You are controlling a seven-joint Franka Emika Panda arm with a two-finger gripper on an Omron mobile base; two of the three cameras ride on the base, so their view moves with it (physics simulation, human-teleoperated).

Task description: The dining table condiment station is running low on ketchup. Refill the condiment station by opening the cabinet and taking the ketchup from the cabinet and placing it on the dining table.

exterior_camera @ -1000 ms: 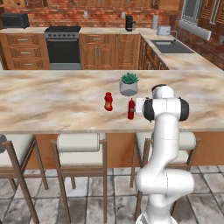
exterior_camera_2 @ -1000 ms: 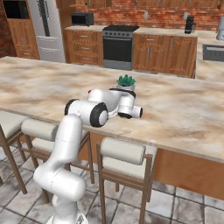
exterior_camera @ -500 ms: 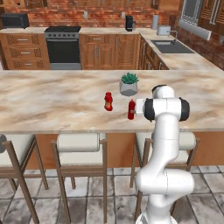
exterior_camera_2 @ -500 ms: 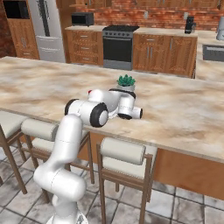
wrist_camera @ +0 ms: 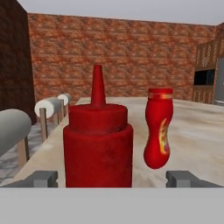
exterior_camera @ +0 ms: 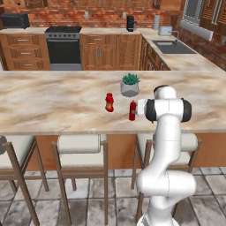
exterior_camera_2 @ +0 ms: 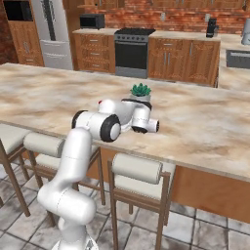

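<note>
The ketchup (wrist_camera: pixel 98 144) stands upright on the counter (exterior_camera: pixel 53 101), the end effector (wrist_camera: pixel 111 179) spread open around it; best to back straight off without nudging it.

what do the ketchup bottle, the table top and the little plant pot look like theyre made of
The ketchup: probably soft plastic, plain matte red with a moulded pointed nozzle and no label. The dining table: top looks like polished marble or a marble-look laminate, beige with darker veins; which one cannot be told. The plant pot: pale grey and dull, maybe ceramic or concrete, too small to be sure.
</note>
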